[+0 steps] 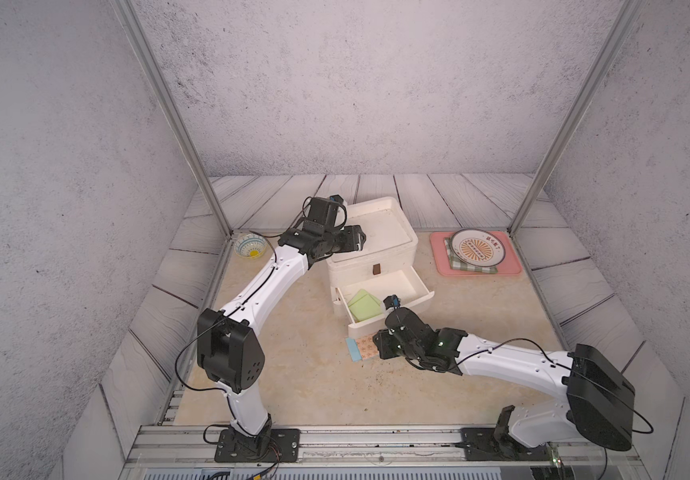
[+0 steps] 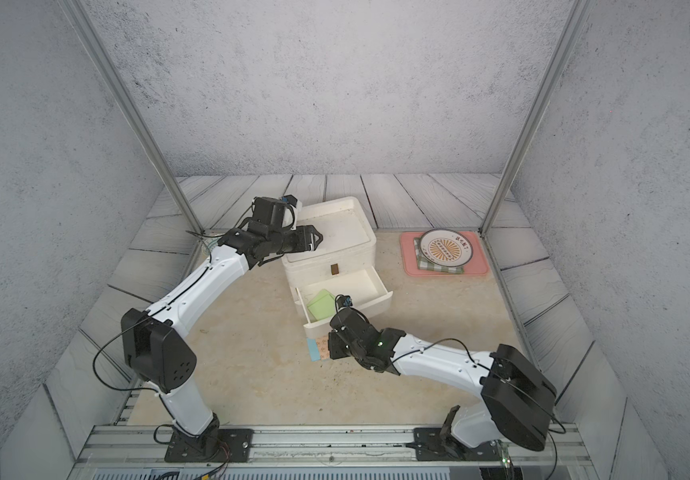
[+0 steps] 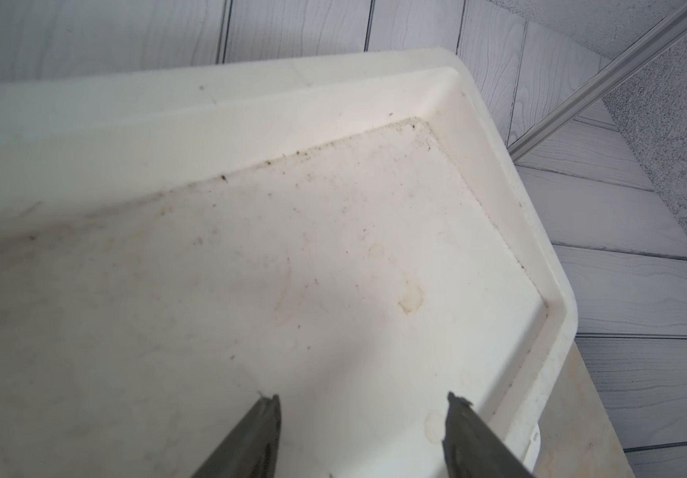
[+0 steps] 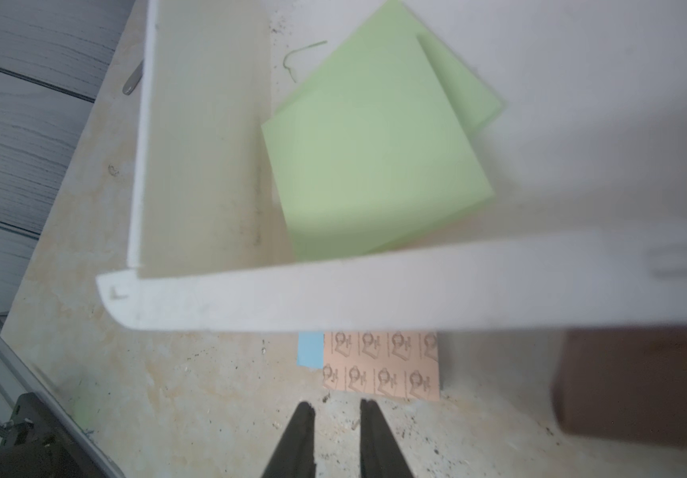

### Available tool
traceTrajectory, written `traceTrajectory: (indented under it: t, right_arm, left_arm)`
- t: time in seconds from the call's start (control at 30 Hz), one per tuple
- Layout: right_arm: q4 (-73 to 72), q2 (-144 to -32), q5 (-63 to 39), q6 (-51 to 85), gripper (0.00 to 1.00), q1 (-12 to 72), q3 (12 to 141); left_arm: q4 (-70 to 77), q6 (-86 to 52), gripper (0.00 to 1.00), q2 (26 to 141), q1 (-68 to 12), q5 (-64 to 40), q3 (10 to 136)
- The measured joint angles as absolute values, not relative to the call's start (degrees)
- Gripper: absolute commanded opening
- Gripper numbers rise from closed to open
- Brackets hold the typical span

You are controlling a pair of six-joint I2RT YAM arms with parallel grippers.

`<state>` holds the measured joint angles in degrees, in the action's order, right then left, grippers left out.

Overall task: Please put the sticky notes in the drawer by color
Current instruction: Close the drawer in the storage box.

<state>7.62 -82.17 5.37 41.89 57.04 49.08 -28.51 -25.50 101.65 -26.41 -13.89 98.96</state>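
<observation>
The white drawer (image 1: 376,245) cabinet stands mid-table with its lowest drawer pulled out. Two pale green sticky notes (image 1: 362,306) (image 4: 375,149) lie in the lowest one. The one above it (image 1: 389,286) is closed. An orange-patterned sticky note with a light blue edge (image 1: 361,348) (image 2: 319,348) (image 4: 381,368) lies flat on the table, partly under the lowest drawer's front. My right gripper (image 4: 337,407) is low over the table just short of that note, open by a narrow gap with nothing between its fingers. My left gripper (image 3: 362,399) (image 1: 359,239) hovers open and empty over the cabinet's rimmed top.
A pink tray (image 1: 511,266) at the back right holds a round plate (image 1: 477,247) on a green checked cloth (image 1: 459,266). A small patterned bowl (image 1: 250,246) sits at the back left beside a metal frame post (image 1: 210,195).
</observation>
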Motion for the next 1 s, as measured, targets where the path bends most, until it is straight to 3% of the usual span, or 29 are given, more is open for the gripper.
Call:
traceTrajectory:
  t: [0.5, 0.73, 1.0]
  right_arm:
    - [5.3, -98.0, 1.0, 35.3, 0.29, 57.3, 65.1]
    - [5.4, -97.6, 0.6, 33.7, 0.3, 57.3, 64.9]
    - [6.5, -87.6, 5.8, 33.5, 0.3, 55.1, 52.5]
  left_arm:
    - [-20.1, -27.0, 0.65, 95.9, -26.5, -16.6, 88.6]
    - [-22.0, -27.0, 0.65, 94.0, -24.6, -17.2, 87.8]
    - [-22.9, -27.6, 0.64, 96.9, -24.4, -21.1, 90.9]
